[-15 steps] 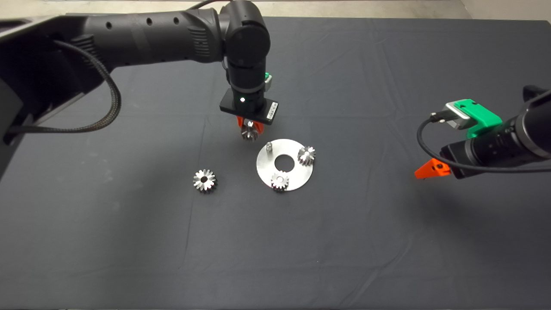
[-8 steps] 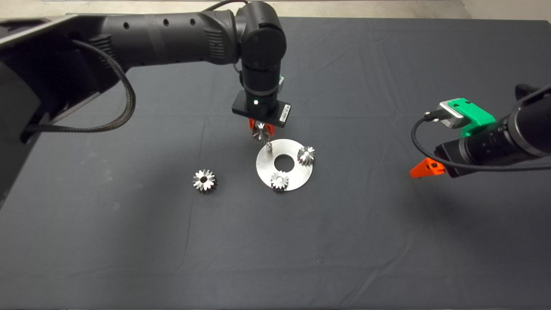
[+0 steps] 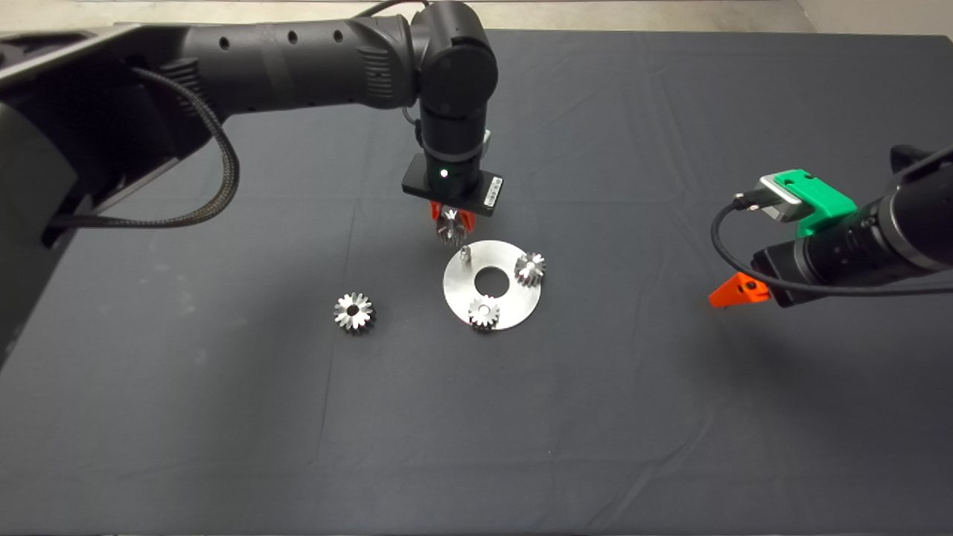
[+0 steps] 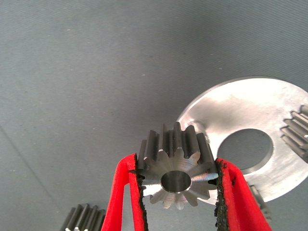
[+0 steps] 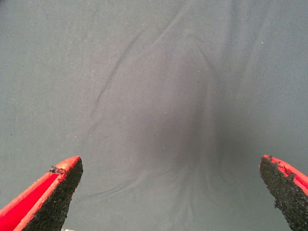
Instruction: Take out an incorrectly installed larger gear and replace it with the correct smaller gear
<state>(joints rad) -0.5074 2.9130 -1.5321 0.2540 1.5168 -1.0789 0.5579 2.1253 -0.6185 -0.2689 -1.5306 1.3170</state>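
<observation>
Dark cloth covers the whole bench (image 3: 670, 417), and near its middle lies a round steel plate (image 3: 514, 301) with a hole in its centre. Two small gears sit on that plate, one at its near edge (image 3: 483, 312) and one at its right edge (image 3: 529, 268), and a bare pin (image 3: 464, 254) stands at its far left edge. The left gripper (image 3: 450, 223) hangs just above and behind that pin, its fingers (image 4: 127, 192) clamped on the smaller gear (image 4: 175, 166), bore facing down. The larger gear (image 3: 354, 311) lies on the cloth well to the left of the plate. The right gripper (image 3: 737, 290) waits far to the right of the plate, fingers spread over bare cloth. As I see it, the danger is the bore missing the pin: a slight offset would leave the gear perched on the pin's tip or tilted, and letting go then would drop it onto the plate or roll it away.
</observation>
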